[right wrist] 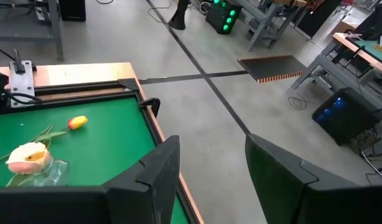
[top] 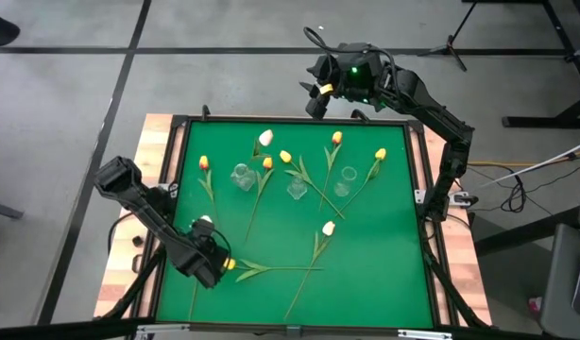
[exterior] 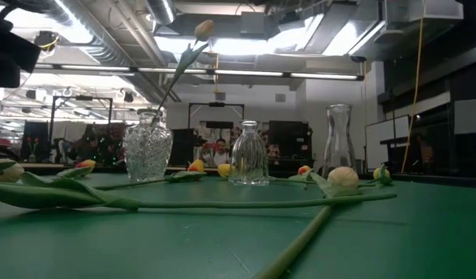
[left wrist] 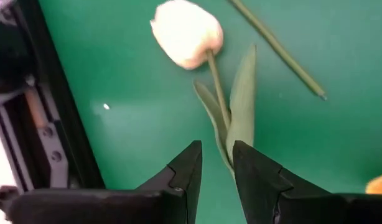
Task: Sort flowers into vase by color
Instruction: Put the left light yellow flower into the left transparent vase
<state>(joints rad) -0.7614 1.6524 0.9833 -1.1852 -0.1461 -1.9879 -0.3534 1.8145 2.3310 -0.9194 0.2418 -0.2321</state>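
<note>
A white tulip (left wrist: 186, 32) lies flat on the green mat (top: 384, 264) near the table's left front corner. My left gripper (left wrist: 217, 167) points down over it. It is open by a narrow gap, and the stem (left wrist: 219, 102) and a leaf (left wrist: 242, 112) run in between the fingers. In the high view this gripper (top: 211, 253) covers the stem below the white head (top: 204, 222). Another white tulip (exterior: 203, 29) stands with its stem in the cut-glass vase (exterior: 147, 151). My right gripper (right wrist: 206, 168) is open with nothing in it, high beyond the table's far edge (top: 320, 90). My left gripper comes from above with one finger on each side of the lower stem and the leaf's base (left wrist: 231, 152) of the white tulip. The tulip lies on the mat. Whether the fingers touch it I cannot tell.
Three clear glass vases (top: 241, 176) (top: 297, 187) (top: 348, 179) stand mid-table. Several yellow and orange tulips lie around them, such as one (top: 379, 154) at the far right. A yellow bud (top: 230, 264) lies right beside my left gripper. A black frame (top: 167, 208) edges the mat.
</note>
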